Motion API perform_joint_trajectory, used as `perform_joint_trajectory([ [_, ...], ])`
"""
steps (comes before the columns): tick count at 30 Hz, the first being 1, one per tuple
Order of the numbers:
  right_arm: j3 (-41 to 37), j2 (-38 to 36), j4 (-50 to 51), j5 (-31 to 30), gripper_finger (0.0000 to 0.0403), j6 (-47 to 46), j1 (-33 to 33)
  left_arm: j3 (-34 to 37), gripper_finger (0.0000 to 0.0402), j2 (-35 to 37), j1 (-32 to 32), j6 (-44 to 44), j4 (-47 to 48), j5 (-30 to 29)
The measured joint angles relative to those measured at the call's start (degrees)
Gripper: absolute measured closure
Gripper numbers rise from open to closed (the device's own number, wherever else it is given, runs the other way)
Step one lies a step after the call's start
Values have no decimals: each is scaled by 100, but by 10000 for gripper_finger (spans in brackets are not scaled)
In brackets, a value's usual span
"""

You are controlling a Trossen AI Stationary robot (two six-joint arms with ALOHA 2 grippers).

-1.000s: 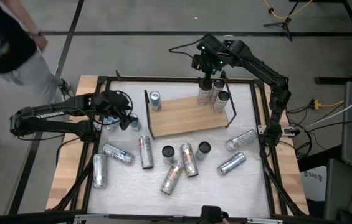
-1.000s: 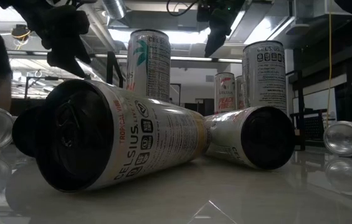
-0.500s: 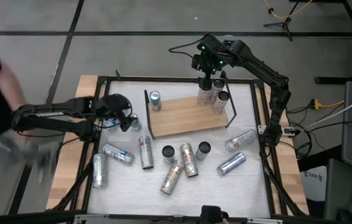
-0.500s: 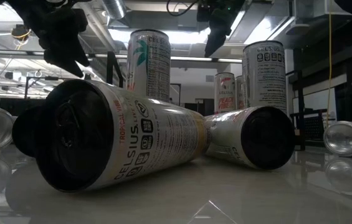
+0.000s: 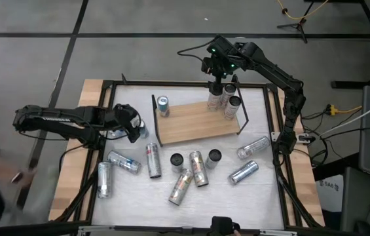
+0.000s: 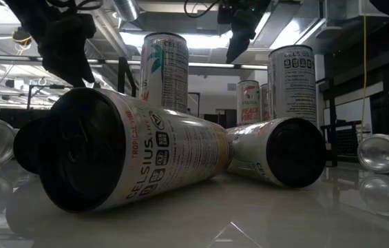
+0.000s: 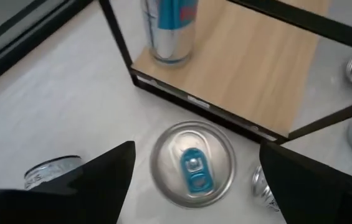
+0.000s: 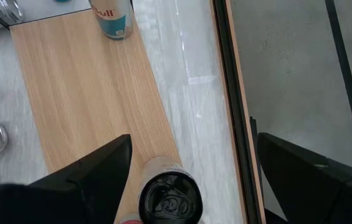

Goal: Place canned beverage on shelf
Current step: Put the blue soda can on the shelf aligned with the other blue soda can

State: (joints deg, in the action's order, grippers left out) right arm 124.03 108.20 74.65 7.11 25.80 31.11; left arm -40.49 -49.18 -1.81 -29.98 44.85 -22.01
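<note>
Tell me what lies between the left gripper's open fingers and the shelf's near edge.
In the left wrist view, an upright blue-tabbed can on the white tabletop lies between the left gripper and the shelf.

A smooth grey concrete floor [image 5: 139,59] is surrounding the tabletop, while long bright ceiling lights [image 6: 201,40] are glowing overhead.

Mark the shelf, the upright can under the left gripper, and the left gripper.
shelf [image 5: 191,124], high view, bare middle of the wooden board.
blue-tabbed can [image 7: 192,163], left wrist view, its top lid.
left gripper [image 7: 194,180], left wrist view, gap between its open fingers.
</note>
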Motion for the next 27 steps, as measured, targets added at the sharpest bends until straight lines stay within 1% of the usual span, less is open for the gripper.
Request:
perform_joint_trajectory([
  [3,0,0,0,2,63,0,-2,0,67,-225,70,-4,-33,-56],
  [9,0,0,0,0,63,0,-2,0,67,-604,89,-123,-33,-399],
  [21,0,0,0,1,63,0,-2,2,69,-776,84,-149,34,-393],
  [24,0,0,0,2,63,1,-2,2,80,-777,84,-149,34,-393],
  [27,0,0,-1,1,63,1,0,2,103,-774,84,-151,34,-389],
])
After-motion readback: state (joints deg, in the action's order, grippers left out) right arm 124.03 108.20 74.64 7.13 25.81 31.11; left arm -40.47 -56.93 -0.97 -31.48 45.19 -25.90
